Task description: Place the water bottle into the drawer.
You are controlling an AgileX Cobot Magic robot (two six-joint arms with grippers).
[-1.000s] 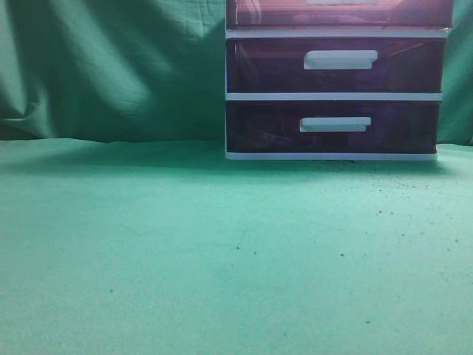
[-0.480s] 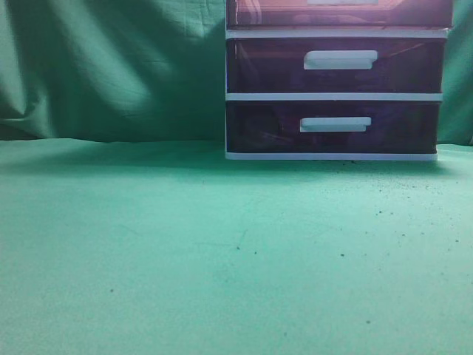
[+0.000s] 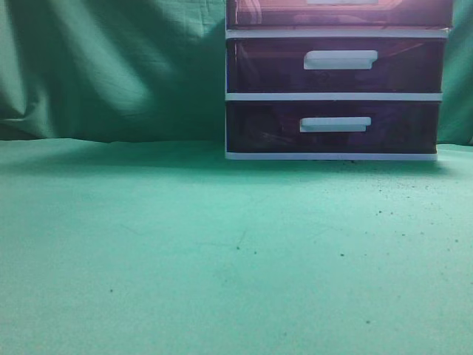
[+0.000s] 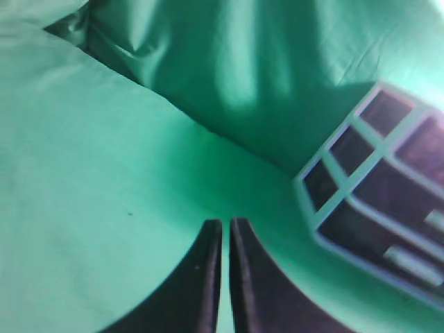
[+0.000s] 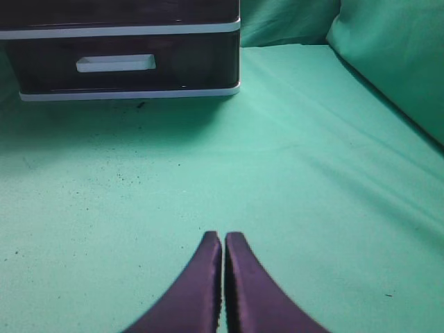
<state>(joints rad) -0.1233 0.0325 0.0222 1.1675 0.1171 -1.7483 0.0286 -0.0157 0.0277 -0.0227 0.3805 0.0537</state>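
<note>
The white-framed drawer unit (image 3: 336, 96) stands at the back right of the green cloth. The drawer (image 3: 340, 12), reddish and translucent, is its top one, closed, cut by the frame's top edge; only the lower edge of its white handle shows. The water bottle is out of view in every frame. My left gripper (image 4: 225, 223) is shut and empty, above the cloth left of the unit (image 4: 378, 201). My right gripper (image 5: 223, 236) is shut and empty, low over the cloth in front of the unit's bottom drawer (image 5: 125, 66). Neither gripper shows in the exterior view.
Two darker purple-brown drawers (image 3: 336, 65) with white handles sit closed below the top one. A green cloth backdrop (image 3: 111, 66) hangs behind the table. Cloth folds rise at the right in the right wrist view (image 5: 395, 62). Small dark specks dot the cloth.
</note>
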